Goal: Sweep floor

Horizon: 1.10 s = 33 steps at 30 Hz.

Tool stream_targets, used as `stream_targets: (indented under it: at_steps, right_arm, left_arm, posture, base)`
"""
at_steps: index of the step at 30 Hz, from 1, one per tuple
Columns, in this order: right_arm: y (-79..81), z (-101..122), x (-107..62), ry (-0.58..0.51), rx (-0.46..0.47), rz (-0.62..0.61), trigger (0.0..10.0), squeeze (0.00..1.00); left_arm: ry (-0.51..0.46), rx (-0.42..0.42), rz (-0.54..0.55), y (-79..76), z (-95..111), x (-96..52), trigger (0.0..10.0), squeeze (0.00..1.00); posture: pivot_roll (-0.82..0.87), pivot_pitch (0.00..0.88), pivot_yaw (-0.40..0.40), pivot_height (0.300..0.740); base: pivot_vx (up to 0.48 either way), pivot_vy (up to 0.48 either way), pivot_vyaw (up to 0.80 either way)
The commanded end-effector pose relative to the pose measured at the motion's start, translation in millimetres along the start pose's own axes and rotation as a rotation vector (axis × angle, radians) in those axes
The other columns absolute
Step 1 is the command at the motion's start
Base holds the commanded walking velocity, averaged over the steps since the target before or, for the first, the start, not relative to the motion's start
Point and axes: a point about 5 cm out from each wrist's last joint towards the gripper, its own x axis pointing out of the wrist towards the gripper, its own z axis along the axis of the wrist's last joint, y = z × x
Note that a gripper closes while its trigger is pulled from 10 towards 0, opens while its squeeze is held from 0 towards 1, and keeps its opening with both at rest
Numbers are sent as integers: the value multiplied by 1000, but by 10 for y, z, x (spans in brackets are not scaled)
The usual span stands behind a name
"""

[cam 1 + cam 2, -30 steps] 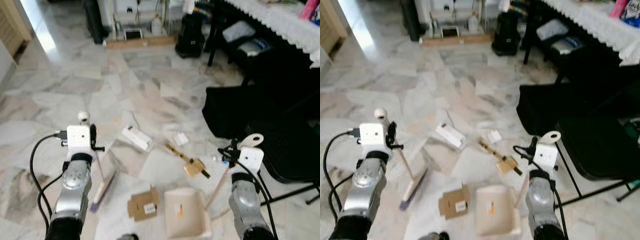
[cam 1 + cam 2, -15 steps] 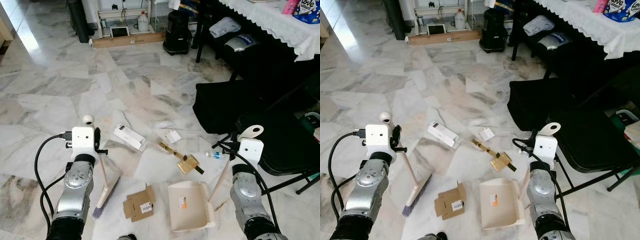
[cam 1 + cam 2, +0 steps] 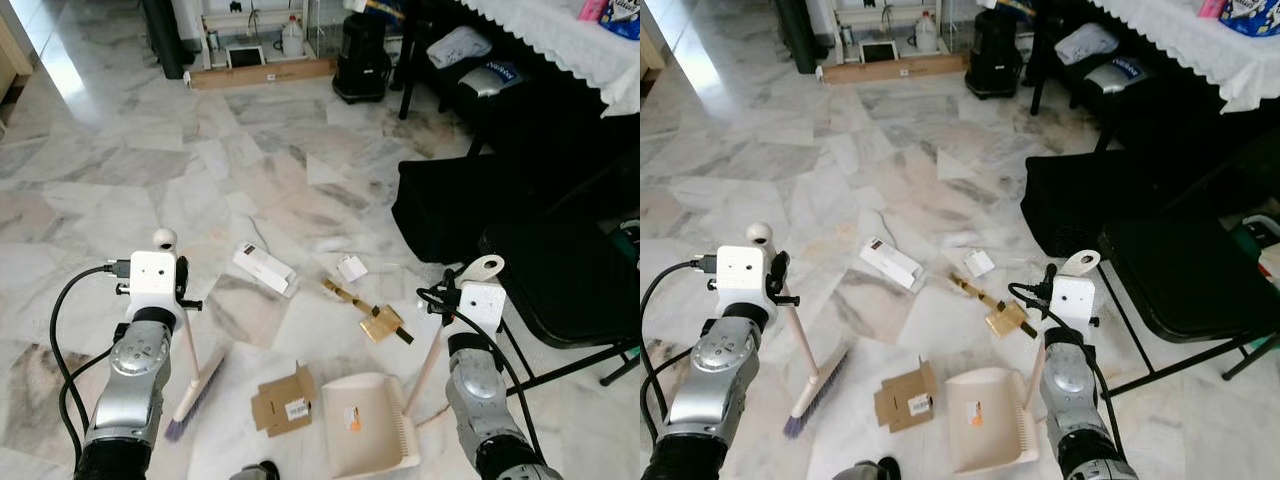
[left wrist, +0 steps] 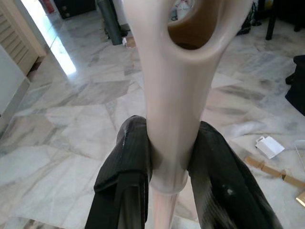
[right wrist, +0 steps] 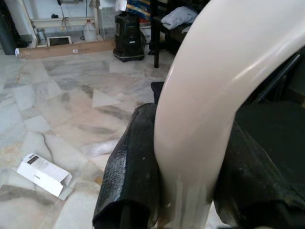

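left gripper (image 4: 169,157) clamps broom (image 3: 188,385), right gripper (image 5: 186,157) clamps dustpan (image 3: 365,437).

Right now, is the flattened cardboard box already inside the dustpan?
No, the cardboard box lies on the floor beside the dustpan, toward the broom.

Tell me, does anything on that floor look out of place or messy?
Yes. Litter lies scattered on the marble floor: a flattened cardboard piece, a white box, a small white card and gold-coloured scraps. The left hand grips a broom, the right hand a dustpan, set just short of the mess.
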Motion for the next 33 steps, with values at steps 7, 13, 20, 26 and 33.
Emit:
stream_targets:
  at_steps: [7, 13, 20, 26, 33]
  right_arm:
    - [-20, 108, 56, -68, -6, -13, 10000, 0]
    - [-39, 92, 52, -65, -18, -19, 10000, 0]
    - [-9, 63, 24, -61, -29, -7, 10000, 0]
    - [-5, 22, -4, -47, -33, -2, 10000, 0]
    - [-1, 20, 2, -43, -37, 3, 10000, 0]
  left_arm:
    - [17, 3, -43, 25, 91, -32, 10000, 0]
    - [131, -85, -114, -11, 10, -10, 10000, 0]
    - [203, -163, -134, -34, -50, 21, 10000, 0]
    - [263, -276, -182, -86, -58, 48, 10000, 0]
    - [303, -313, -288, -159, -48, 62, 10000, 0]
  posture:
    - [98, 225, 34, 740]
    - [108, 236, 33, 740]
    - [106, 236, 30, 740]
    - [104, 237, 28, 740]
    - [104, 235, 28, 740]
  base:
    - [0, 0, 0]
    - [0, 0, 0]
    - [0, 0, 0]
    - [0, 0, 0]
    - [0, 0, 0]
